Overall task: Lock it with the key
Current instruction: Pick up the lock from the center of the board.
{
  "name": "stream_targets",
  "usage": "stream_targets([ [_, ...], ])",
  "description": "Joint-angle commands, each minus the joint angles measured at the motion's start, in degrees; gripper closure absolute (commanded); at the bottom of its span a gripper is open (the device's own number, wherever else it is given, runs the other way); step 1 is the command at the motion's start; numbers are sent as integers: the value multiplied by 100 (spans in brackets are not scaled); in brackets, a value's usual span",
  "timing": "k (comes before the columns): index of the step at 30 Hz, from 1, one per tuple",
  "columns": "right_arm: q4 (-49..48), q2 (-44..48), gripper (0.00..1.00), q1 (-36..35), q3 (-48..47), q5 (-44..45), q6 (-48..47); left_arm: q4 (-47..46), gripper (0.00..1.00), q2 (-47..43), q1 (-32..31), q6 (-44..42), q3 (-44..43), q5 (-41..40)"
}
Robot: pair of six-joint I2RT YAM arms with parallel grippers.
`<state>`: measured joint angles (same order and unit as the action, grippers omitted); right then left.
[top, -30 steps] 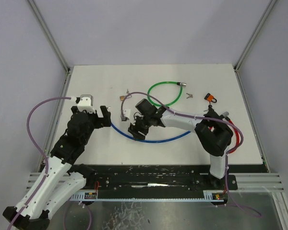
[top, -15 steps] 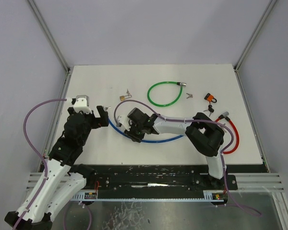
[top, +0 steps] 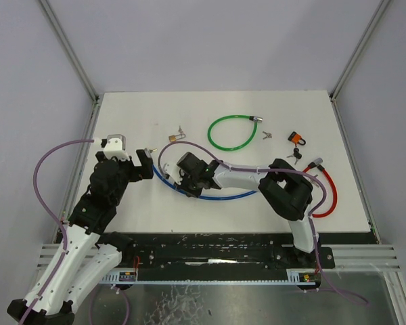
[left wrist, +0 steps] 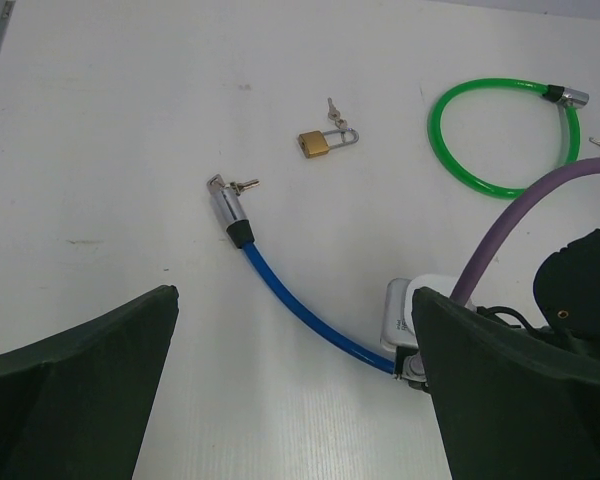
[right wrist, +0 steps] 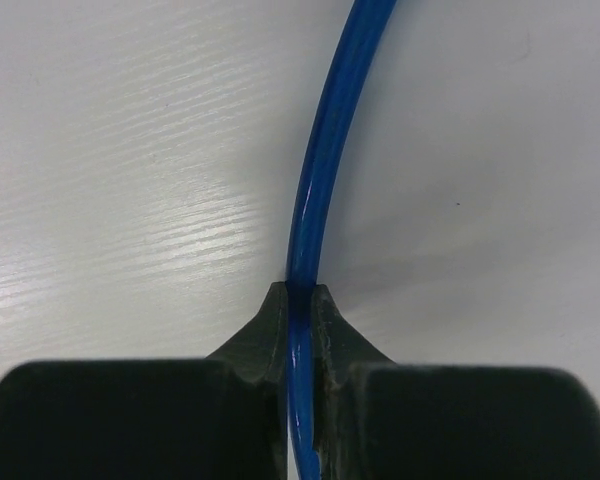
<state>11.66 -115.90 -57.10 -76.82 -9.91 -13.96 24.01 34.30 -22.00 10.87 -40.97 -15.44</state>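
Note:
A blue cable lock [left wrist: 298, 312] lies curved across the table, also seen from above [top: 237, 196]. Its silver lock head [left wrist: 225, 203] has a small key [left wrist: 245, 184] sticking in it. My right gripper [right wrist: 300, 300] is shut on the blue cable [right wrist: 325, 150], which runs straight between its fingertips; in the top view this gripper [top: 183, 181] sits low on the table's middle left. My left gripper [left wrist: 292, 292] is open above the table, near the lock head end, with the cable passing below its wide gap. From above, the left gripper [top: 143, 162] holds nothing.
A brass padlock [top: 176, 137] with keys lies behind the cable. A green cable lock [top: 231, 133] sits at the back centre, loose keys [top: 266, 135] and an orange padlock [top: 298, 139] to its right. A red cable lock [top: 328, 189] lies by the right arm.
My right gripper has moved down onto the blue cable and closed on it. The left arm has barely moved and stays open.

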Motion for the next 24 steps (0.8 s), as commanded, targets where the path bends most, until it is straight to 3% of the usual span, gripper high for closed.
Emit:
stream_targets([
  [1, 377, -151, 97, -6, -346, 82, 37, -213, 0, -55, 67, 38, 55, 106],
  [7, 755, 34, 100, 128, -668, -426, 18, -213, 0, -63, 72, 38, 63, 146],
  [19, 873, 1187, 100, 1502, -601, -3327, 263, -267, 0, -4, 154, 61, 72, 384],
  [24, 603, 1436, 100, 1919, -449, -4242, 664, -604, 0, -2, 218, 624, 124, 1411],
])
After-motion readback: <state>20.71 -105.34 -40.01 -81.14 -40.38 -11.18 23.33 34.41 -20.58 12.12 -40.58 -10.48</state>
